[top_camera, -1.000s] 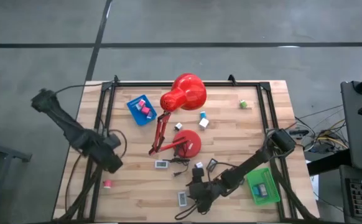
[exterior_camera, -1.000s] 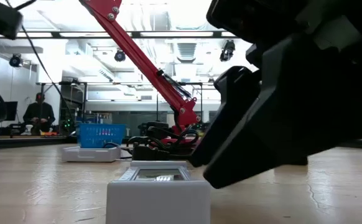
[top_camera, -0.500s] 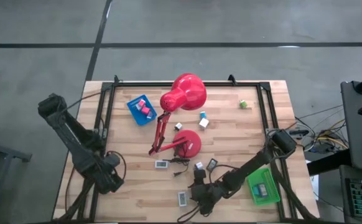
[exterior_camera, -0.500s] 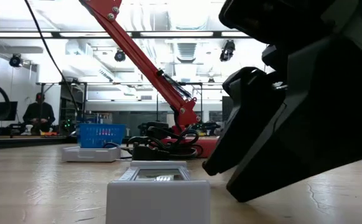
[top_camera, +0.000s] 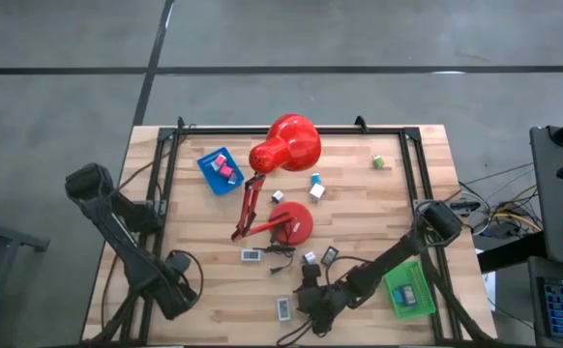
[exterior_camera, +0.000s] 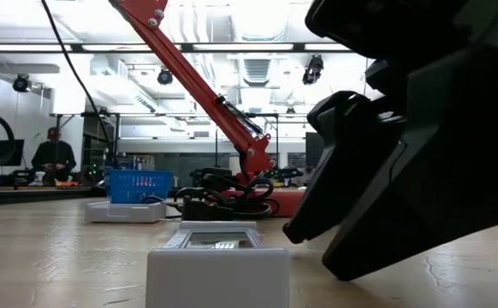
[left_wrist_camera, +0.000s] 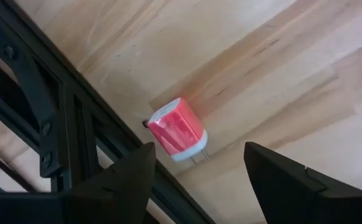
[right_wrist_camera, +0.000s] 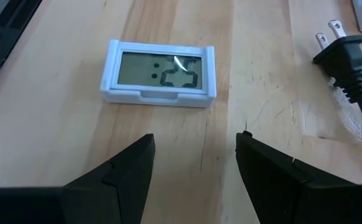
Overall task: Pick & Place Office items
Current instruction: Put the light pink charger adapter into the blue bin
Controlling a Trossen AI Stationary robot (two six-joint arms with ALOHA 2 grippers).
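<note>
Both grippers open and empty: right gripper (right_wrist_camera: 193,168) beside white clock (right_wrist_camera: 159,73) risks snagging plug (right_wrist_camera: 346,53); left gripper (left_wrist_camera: 196,177) may nudge pink block (left_wrist_camera: 176,127).

Red lamp (top_camera: 283,145), blue tray (top_camera: 216,172), green tray (top_camera: 406,289), pale wood bench (top_camera: 359,208), white clock (right_wrist_camera: 159,73) ahead of dark right pincer (right_wrist_camera: 193,163), pink-red block (left_wrist_camera: 176,129) ahead of left pincer (left_wrist_camera: 196,177)

Pink block (left_wrist_camera: 176,129) under the left arm in the high view.
</note>
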